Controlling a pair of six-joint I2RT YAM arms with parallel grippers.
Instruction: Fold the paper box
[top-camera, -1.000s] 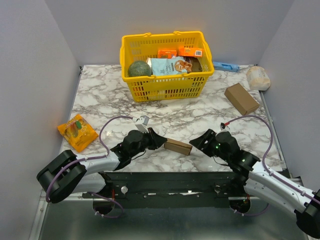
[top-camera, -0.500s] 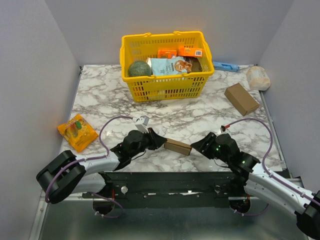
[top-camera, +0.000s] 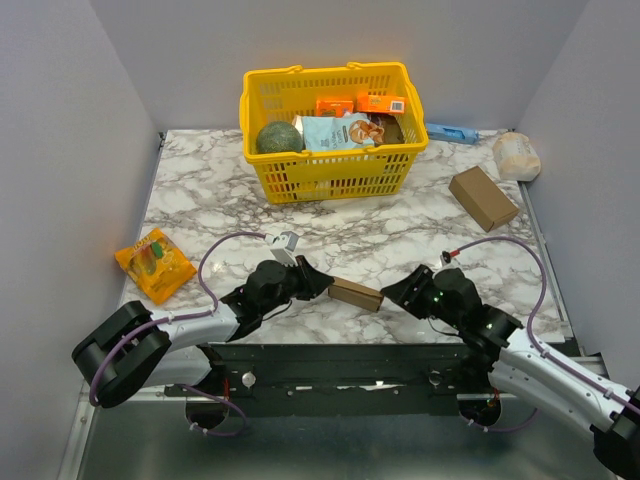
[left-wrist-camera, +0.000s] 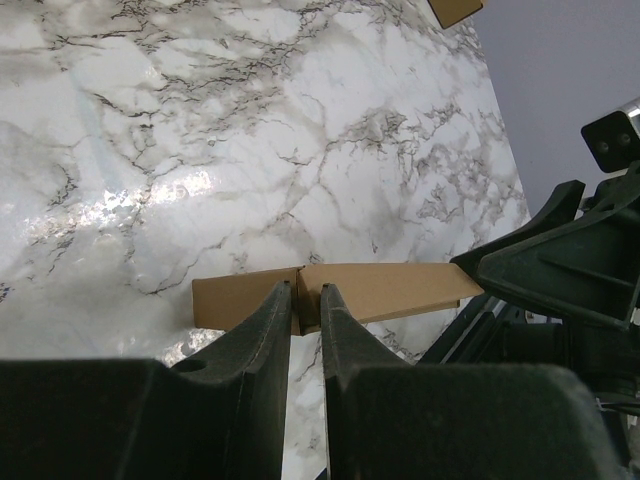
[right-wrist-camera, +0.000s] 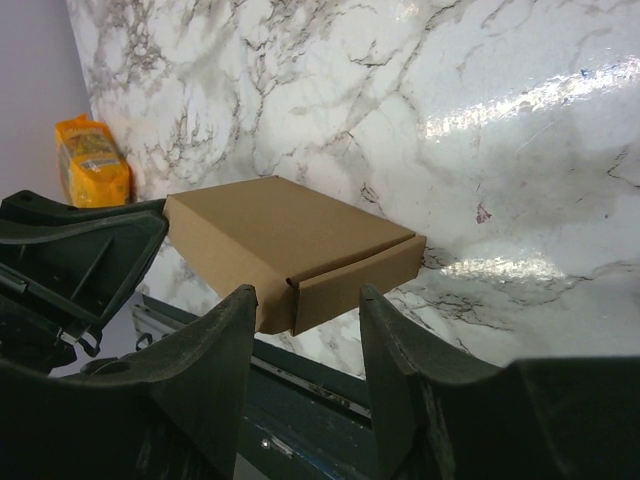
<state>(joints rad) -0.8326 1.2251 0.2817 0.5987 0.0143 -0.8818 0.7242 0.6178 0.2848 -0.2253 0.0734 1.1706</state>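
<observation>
The paper box (top-camera: 356, 293) is a small flat brown cardboard box standing closed on a narrow side on the marble near the front edge. My left gripper (top-camera: 322, 283) is at its left end. In the left wrist view the two fingers are nearly together, and my left gripper (left-wrist-camera: 305, 292) pinches a seam on the box's side (left-wrist-camera: 380, 290). My right gripper (top-camera: 396, 290) is open just right of the box. In the right wrist view my right gripper (right-wrist-camera: 308, 300) has a finger on either side of the box's near flap corner (right-wrist-camera: 270, 225), a little short of it and not touching.
A yellow basket (top-camera: 330, 165) full of groceries stands at the back centre. A thicker brown carton (top-camera: 482, 197) lies at the right. An orange snack packet (top-camera: 154, 262) lies at the left. A white roll (top-camera: 517, 155) and a blue item (top-camera: 452, 132) lie at the back right.
My right gripper has crept a little down and toward the front. The left gripper and the box have not moved.
</observation>
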